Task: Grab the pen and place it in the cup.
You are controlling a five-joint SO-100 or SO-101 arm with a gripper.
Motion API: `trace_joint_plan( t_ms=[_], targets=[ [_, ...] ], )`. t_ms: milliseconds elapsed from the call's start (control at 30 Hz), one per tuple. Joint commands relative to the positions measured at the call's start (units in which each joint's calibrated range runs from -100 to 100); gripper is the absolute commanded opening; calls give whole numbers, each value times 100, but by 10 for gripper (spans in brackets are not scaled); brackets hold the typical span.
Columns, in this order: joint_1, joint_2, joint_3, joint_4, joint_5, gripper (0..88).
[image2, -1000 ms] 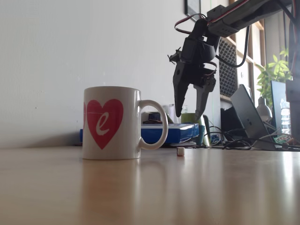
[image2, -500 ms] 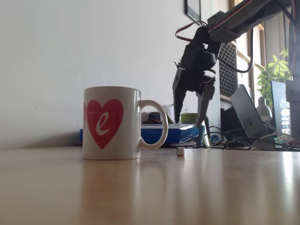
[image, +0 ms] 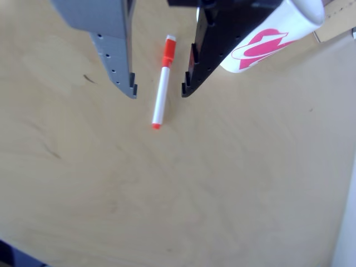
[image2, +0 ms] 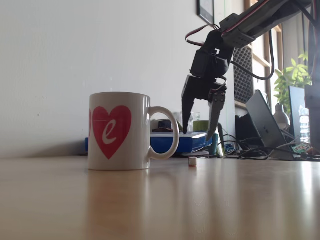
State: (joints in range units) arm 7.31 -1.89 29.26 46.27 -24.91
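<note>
The pale wooden bench (image2: 210, 200) carries everything and runs across the whole lower part of the fixed view, with a white wall behind it on the left and a clutter of items along its far edge: a flat blue object (image2: 187, 141), an open laptop (image2: 265, 125) and a leafy plant (image2: 292, 77) toward the right. The arm (image2: 250, 20) reaches in from the upper right of that view and bends downward. The cup (image2: 119, 131), white with a pink-red heart and a loop handle turned to the right, stands on the bench left of centre in the fixed view; in the other view its side (image: 267, 41) lies at the upper right edge, partly behind the black finger. The pincer (image2: 198, 134) hangs above the bench to the right of the cup's handle, its two fingers partly open and holding nothing. In the other view the pincer (image: 158, 92) points down with the grey finger on the left and the black one on the right, and the pen (image: 162, 83) lies flat on the bench in the gap between them, touching neither, its orange-red cap toward the top edge and its small orange-red tip just past the fingertips. In the fixed view a small pale end (image2: 192, 161) sits on the bench below the pincer.
</note>
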Motion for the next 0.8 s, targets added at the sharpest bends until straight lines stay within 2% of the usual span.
trace_joint_plan(
  t_ms=[0, 767],
  targets=[
    [-134, -142, 31, -244, -47, 212],
    [-284, 438, 112, -89, -78, 210]
  ],
)
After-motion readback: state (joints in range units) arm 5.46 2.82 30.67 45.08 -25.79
